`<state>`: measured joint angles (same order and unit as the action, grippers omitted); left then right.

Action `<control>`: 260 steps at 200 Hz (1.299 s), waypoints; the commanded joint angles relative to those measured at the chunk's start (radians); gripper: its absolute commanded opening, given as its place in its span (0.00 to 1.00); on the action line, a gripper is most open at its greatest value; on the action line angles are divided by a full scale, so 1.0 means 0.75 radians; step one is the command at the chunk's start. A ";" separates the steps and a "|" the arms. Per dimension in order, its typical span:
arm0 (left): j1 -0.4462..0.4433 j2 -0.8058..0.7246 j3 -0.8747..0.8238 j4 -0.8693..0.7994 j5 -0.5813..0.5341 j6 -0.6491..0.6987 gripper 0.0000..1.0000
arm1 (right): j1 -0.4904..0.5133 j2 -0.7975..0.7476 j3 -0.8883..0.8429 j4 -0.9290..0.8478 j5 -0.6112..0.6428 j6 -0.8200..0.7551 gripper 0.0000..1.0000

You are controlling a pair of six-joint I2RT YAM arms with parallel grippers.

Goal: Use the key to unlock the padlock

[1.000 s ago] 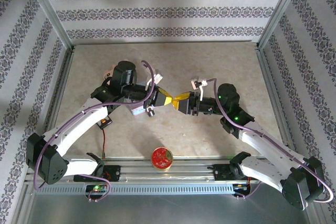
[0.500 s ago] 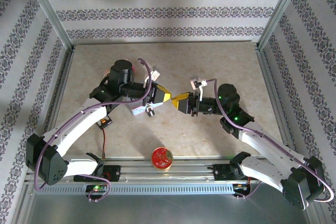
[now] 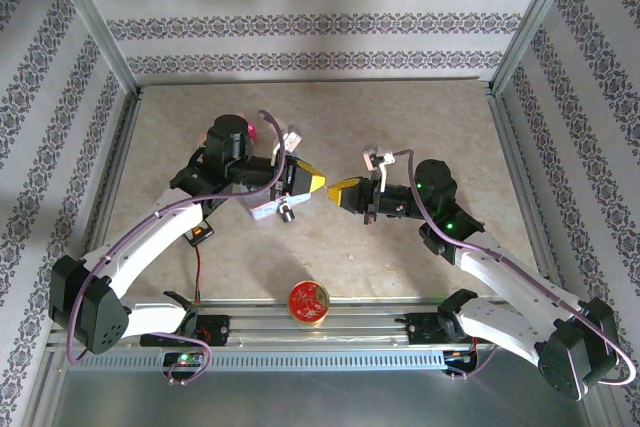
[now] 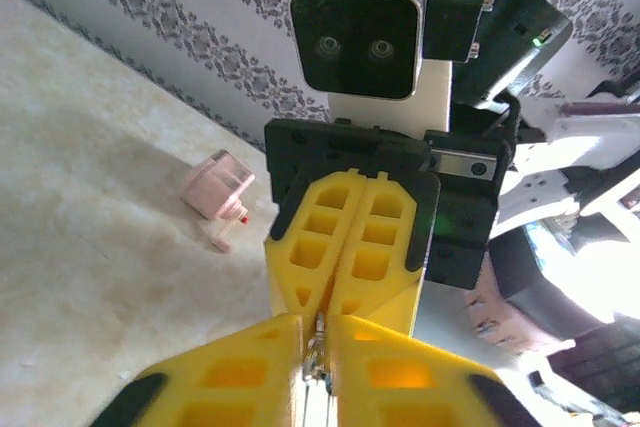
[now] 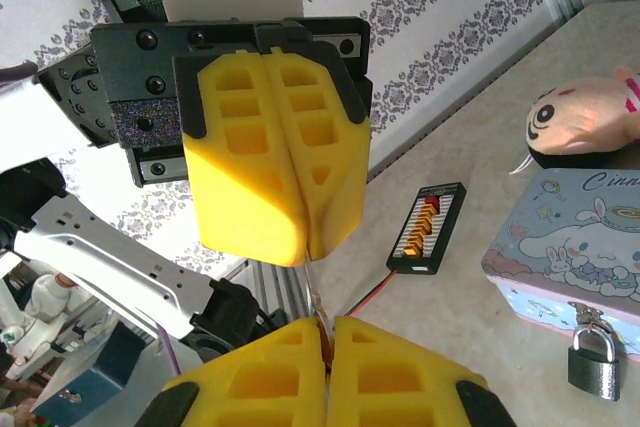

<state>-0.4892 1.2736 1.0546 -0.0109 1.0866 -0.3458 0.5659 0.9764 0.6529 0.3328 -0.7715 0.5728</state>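
Room to spare on the bare surface (image 3: 420, 127) at upper and right of the top view; hemmed by wall posts at the sides, a rail along the bottom. Meeting tip to tip at mid-frame: left gripper (image 3: 318, 184), right gripper (image 3: 334, 187). At lower right of the right wrist view, the pale blue tin (image 5: 560, 247), with the padlock (image 5: 593, 352) hanging at its front. Judged a handover of the key (image 5: 315, 297): clenched on it with the right jaws; nearly closed around its other end with the left jaws, gripping or loosened, cannot tell. Calls next for parting cleanly, then aiming the key at the keyhole.

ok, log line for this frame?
right gripper: shut on key | left gripper: facing it, grip unclear | padlock: on tin, untouched
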 commanded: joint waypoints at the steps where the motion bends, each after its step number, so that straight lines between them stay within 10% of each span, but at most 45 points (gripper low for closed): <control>1: 0.026 -0.046 -0.014 0.080 -0.043 -0.059 0.32 | 0.014 -0.025 -0.003 0.033 0.085 -0.008 0.00; 51: 0.026 -0.116 -0.078 0.041 -0.336 -0.125 0.59 | 0.019 -0.079 -0.046 -0.009 0.338 0.041 0.00; 87: 0.024 -0.168 -0.116 -0.067 -0.710 -0.233 1.00 | 0.017 -0.103 -0.077 -0.088 0.467 0.059 0.00; 173: -0.188 -0.135 -0.235 -0.309 -1.391 -0.420 0.99 | -0.058 -0.084 -0.169 -0.159 0.585 0.205 0.00; 260: -0.324 0.091 -0.320 -0.367 -1.684 -0.703 0.97 | -0.163 0.029 -0.214 -0.212 0.479 0.312 0.00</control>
<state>-0.7044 1.2945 0.7959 -0.2329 -0.0834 -0.8059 0.4465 0.9695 0.4988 0.1867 -0.3721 0.7906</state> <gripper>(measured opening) 0.977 0.043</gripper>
